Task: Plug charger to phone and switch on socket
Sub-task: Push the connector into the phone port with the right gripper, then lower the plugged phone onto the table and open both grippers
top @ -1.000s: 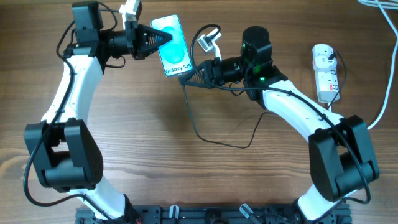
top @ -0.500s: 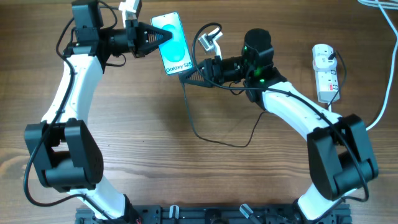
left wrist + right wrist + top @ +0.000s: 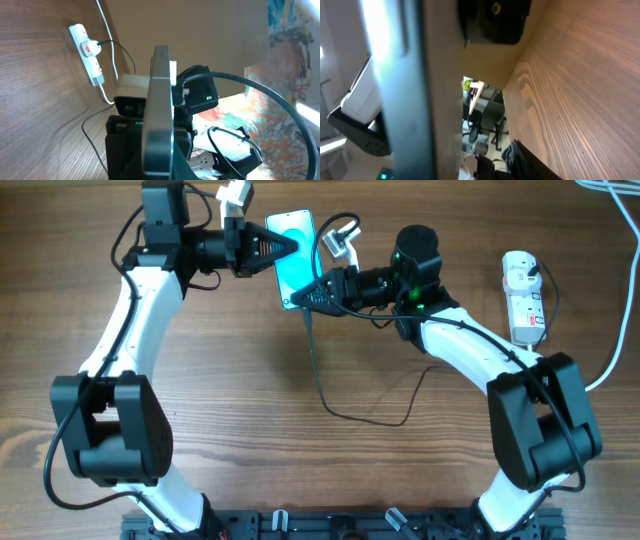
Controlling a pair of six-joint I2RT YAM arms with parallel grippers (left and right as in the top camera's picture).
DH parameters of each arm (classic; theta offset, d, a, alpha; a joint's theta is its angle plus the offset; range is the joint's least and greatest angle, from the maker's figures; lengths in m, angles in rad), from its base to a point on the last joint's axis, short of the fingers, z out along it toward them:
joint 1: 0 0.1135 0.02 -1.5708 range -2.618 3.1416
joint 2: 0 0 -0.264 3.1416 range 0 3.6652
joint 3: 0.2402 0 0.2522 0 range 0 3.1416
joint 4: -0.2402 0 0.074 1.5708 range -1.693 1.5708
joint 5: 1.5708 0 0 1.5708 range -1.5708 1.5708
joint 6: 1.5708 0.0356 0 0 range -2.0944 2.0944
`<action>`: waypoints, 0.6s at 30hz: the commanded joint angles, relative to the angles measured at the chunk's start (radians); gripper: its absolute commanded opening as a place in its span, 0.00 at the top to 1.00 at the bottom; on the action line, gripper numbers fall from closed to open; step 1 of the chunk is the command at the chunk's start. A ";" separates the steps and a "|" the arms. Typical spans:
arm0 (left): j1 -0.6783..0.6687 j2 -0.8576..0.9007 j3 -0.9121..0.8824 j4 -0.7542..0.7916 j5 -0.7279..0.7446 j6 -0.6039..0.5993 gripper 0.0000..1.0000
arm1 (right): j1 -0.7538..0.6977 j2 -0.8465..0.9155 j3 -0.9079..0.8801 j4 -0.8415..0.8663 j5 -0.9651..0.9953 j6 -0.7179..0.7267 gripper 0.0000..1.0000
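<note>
Overhead, lettering on turquoise phone (image 3: 293, 245) illegible.

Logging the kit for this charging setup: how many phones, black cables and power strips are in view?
phone: 1
black cable: 1
power strip: 1
Total: 3
</note>
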 commanded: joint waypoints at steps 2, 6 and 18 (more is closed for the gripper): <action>0.006 -0.024 -0.003 0.003 0.040 0.009 0.96 | -0.003 0.019 0.021 -0.071 -0.045 -0.110 0.55; 0.006 -0.024 -0.003 -0.005 0.017 0.008 0.96 | -0.045 0.019 0.021 -0.039 -0.044 -0.049 0.55; -0.034 -0.024 -0.003 -0.339 -0.376 0.140 0.96 | -0.200 0.019 0.021 0.294 -0.114 0.190 0.49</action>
